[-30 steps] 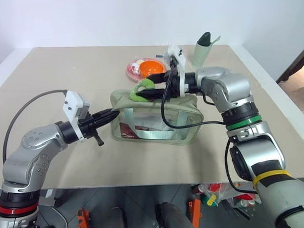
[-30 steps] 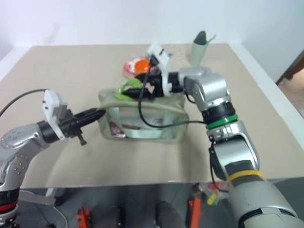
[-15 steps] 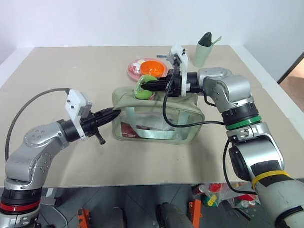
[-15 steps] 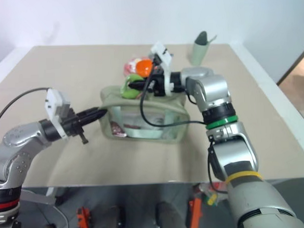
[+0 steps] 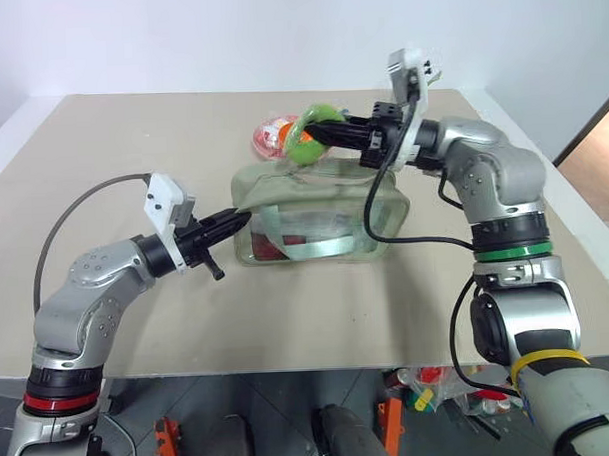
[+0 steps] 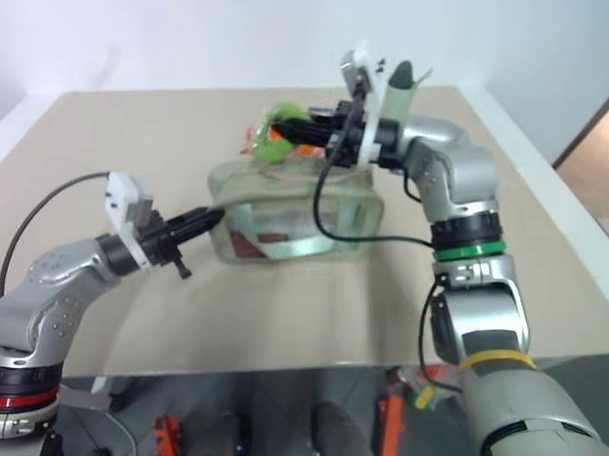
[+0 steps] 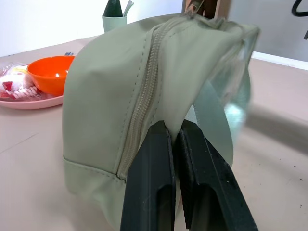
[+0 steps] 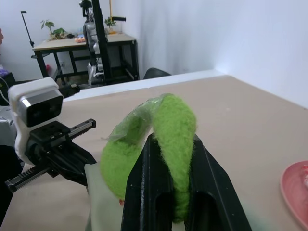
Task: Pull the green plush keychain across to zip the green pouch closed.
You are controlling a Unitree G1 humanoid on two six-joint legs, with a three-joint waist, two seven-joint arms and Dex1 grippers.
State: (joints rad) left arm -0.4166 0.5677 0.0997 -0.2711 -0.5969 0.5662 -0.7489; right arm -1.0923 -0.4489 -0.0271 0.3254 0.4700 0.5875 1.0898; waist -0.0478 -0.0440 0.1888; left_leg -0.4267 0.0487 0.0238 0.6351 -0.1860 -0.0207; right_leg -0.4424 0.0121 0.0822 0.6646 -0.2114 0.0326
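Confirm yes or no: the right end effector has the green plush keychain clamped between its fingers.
Yes: in the right wrist view the right end effector is shut on the green plush keychain, its black fingers pressing the fuzzy ring from both sides.

Fuzzy plush keychain [image 8: 161, 144], matt fabric pouch [image 7: 115, 101] (clear plastic sides).

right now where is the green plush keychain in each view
Left eye view: keychain upper middle, above the pouch, in the right gripper.
Right eye view: upper middle, same grip.
Left wrist view: I can't make it out; the pouch's end faces the camera.
Right wrist view: centre, between the black fingers.
Shared landmark: orange bowl, beside the keychain in both eye views, also in the left wrist view.
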